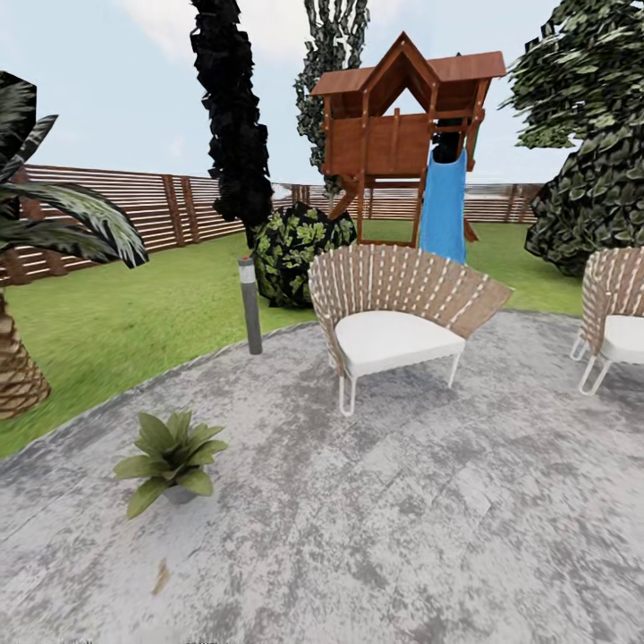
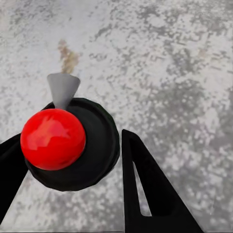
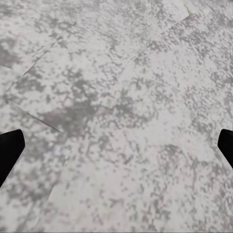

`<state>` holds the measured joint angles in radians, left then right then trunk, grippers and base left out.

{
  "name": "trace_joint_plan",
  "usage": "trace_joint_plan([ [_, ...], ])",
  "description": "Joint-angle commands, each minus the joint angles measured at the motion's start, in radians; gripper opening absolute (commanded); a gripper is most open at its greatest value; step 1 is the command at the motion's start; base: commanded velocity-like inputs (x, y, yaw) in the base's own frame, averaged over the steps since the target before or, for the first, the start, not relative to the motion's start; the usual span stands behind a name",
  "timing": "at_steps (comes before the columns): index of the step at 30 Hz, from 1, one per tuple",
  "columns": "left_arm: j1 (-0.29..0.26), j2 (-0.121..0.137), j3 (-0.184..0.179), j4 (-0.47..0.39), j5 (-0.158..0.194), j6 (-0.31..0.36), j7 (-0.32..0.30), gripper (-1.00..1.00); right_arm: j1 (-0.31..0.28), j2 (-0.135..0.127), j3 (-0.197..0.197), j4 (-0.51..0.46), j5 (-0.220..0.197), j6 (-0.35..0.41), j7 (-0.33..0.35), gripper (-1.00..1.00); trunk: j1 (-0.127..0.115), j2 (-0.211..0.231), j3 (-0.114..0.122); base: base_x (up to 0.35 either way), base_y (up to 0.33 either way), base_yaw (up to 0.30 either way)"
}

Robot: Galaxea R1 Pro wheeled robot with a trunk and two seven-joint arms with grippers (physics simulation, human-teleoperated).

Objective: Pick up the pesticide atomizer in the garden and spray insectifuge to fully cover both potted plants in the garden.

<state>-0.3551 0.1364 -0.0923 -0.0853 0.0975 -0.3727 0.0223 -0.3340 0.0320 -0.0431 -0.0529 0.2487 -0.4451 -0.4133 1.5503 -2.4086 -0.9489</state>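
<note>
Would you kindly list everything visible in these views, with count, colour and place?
Small green-leaved potted plant in a round grey pot: one, patio's near left.
Grey speckled stone patio: one, foreground.
White-cushioned wicker chairs: two, brown and white, centre and right edge.
Grey bollard lamp post: one, patio edge.
Scaly-trunked palm: one, far left.
Brown wooden playhouse with blue slide: one, on the lawn behind.
Brown slatted wooden fence: along the back.
Dark-topped bottle with red round cap and grey nozzle: one, between the left end effector's fingers.
Left end effector: black, open around the bottle.
Right end effector: black, open over paving.
</note>
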Motion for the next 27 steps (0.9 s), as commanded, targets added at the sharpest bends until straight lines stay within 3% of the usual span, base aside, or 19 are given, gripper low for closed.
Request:
trace_joint_plan([
  [1,-0.001,0.0,-0.009,0.001,0.01,-0.003,0.003,-1.0,0.0,0.0,-0.005,0.001,0.009,-0.001,-0.005,1.0,0.0,0.0,-0.001,0.015,0.0,0.275],
  [11,-0.001,0.0,-0.009,0.001,0.01,-0.002,0.004,-1.0,0.0,0.0,-0.005,0.001,0.009,-0.001,-0.005,1.0,0.0,0.0,-0.001,0.046,0.0,0.275],
  [27,-0.001,0.0,-0.009,0.001,0.01,-0.002,0.003,-1.0,0.0,0.0,-0.005,0.001,0.01,-0.001,-0.005,1.0,0.0,0.0,-0.001,0.327,-0.026,0.275],
])
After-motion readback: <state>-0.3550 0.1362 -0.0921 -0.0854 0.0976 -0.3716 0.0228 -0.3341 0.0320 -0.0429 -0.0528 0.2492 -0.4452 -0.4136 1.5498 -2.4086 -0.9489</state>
